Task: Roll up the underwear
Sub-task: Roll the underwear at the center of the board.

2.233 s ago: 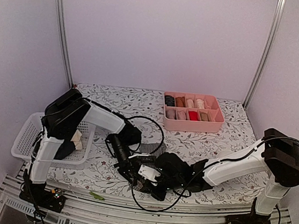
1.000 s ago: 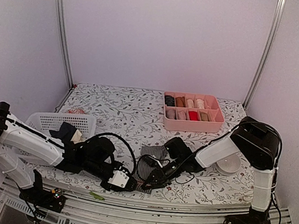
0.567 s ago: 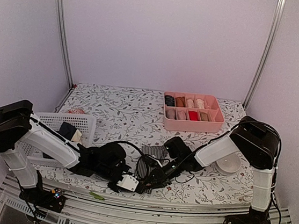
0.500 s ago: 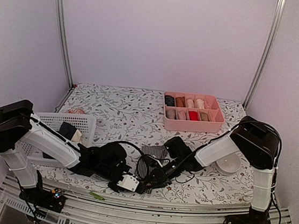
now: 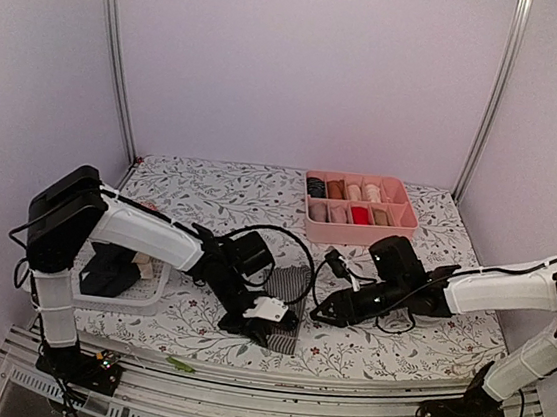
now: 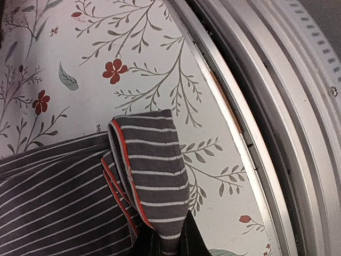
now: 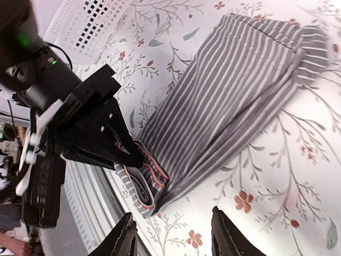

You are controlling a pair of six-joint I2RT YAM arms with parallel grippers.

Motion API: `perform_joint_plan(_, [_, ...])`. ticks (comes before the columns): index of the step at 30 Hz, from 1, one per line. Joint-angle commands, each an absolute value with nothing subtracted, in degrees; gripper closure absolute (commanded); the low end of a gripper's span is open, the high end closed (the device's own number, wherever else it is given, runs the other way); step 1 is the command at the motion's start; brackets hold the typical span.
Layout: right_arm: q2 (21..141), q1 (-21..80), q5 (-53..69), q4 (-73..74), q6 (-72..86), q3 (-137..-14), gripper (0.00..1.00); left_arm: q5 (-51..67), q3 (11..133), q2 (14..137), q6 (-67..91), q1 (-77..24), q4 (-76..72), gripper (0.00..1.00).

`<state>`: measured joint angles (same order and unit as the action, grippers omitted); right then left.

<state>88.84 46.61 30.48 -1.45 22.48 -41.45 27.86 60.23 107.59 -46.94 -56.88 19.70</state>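
Nearest of all, a metal rail (image 6: 277, 133) is seen running along the table (image 6: 80, 64) edge, just on the near side of the striped underwear (image 6: 149, 176). The underwear is laid out as a long grey-and-white strip on the flowered table, stretching from near to far. Its near end, edged in red, is folded back on itself into a short flap. That folded end is pinched between the fingers of the left gripper (image 6: 168, 245), which is clenched on the cloth from the underwear's left side. The rest of the strip is left flat, and its far end is spread wider, with a banded hem.

To the right of the underwear, near its near half, the right gripper (image 7: 171, 213) is held clear of the cloth. Its fingers are parted and nothing is seen between them but the table.

Well to the left of the underwear, a white mesh basket (image 7: 106, 21) is set on the table. A dark cloth (image 5: 110, 272) and a cream cloth (image 5: 141, 263) are seen in it, partly hidden behind the left arm.

Farthest off, behind the underwear and to its right, a pink divided tray (image 5: 356, 235) is placed near the back wall. Its compartments are filled with small rolls (image 5: 359, 215) in black, brown, cream and red.
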Motion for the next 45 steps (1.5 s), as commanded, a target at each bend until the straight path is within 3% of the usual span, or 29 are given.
perform_joint_plan(1, [78.5,49.9,18.3,0.9,17.4,-35.0,0.50,38.4,69.0,118.8,-48.5,-51.4,43.3,1.00])
perform_joint_plan(7, [76.2,60.9,8.7,-0.3,11.4,-35.0,0.41,45.8,80.7,132.4,-53.2,-46.7,58.3,1.00])
perform_joint_plan(21, [100.8,69.0,3.6,-2.3,-10.6,-50.3,0.41,50.6,93.1,142.8,-55.8,-44.6,69.8,1.00])
perform_joint_plan(25, [104.4,69.2,3.6,-1.8,-12.5,-50.8,0.50,50.4,93.2,143.1,-56.0,-44.2,70.0,1.00])
perform_joint_plan(27, [105.8,69.2,3.0,-1.2,-13.2,-51.0,0.61,50.0,93.2,142.9,-56.2,-44.0,69.9,1.00])
perform_joint_plan(29, [107.0,69.2,2.6,0.0,-13.5,-51.6,0.81,49.9,93.3,142.1,-56.0,-43.8,69.3,1.00])
perform_joint_plan(32, [107.4,69.2,3.8,2.3,-13.0,-52.4,1.00,50.6,94.4,139.1,-55.9,-43.0,68.9,0.86])
perform_joint_plan(35, [105.7,69.0,7.6,4.4,-9.9,-53.1,1.00,53.4,95.4,133.6,-55.3,-40.7,68.4,0.69])
perform_joint_plan(38, [103.9,67.0,15.9,5.4,-3.8,-53.4,1.00,55.6,91.5,124.2,-51.2,-36.5,60.9,0.58])
perform_joint_plan(45, [106.8,58.0,37.3,3.1,14.5,-53.8,1.00,47.0,65.8,97.9,-38.0,-31.4,25.6,0.52])
